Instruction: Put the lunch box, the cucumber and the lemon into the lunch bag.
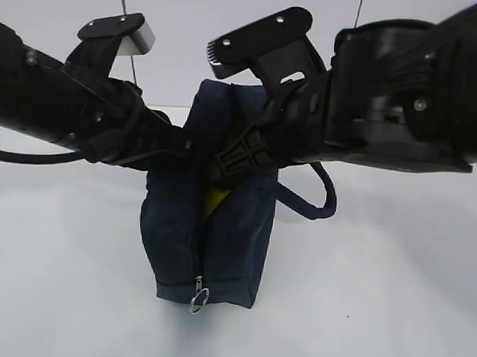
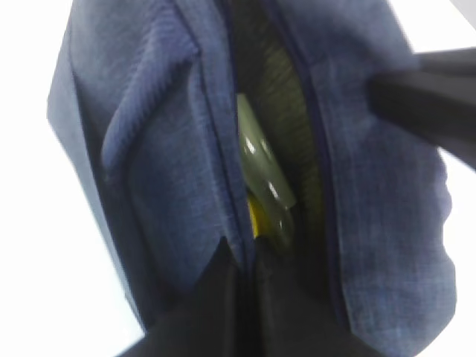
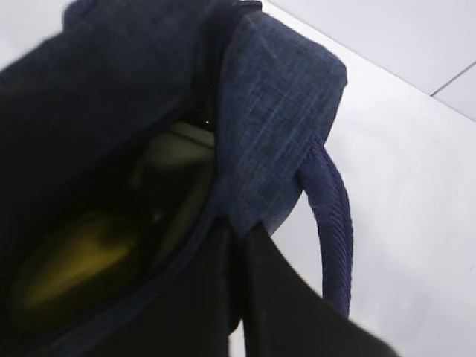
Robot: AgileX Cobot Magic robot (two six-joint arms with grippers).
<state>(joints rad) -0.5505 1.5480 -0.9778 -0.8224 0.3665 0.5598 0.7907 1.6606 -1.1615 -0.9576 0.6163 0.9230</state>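
Lunch bag (image 1: 219,233): upright on white table (image 1: 392,298), zipper parted. Inside it: lemon (image 2: 256,217), lunch box (image 2: 262,175). My left gripper (image 2: 239,260) and right gripper (image 3: 239,236) pinch its opening's edges.

No readable text, label, brand, number or sign anywhere. Nothing legible on the boxy dark navy fabric lunch bag (image 1: 220,225), nor on the black plastic gripper housings above it. Wrist views too close and too blurred to make out any lettering.
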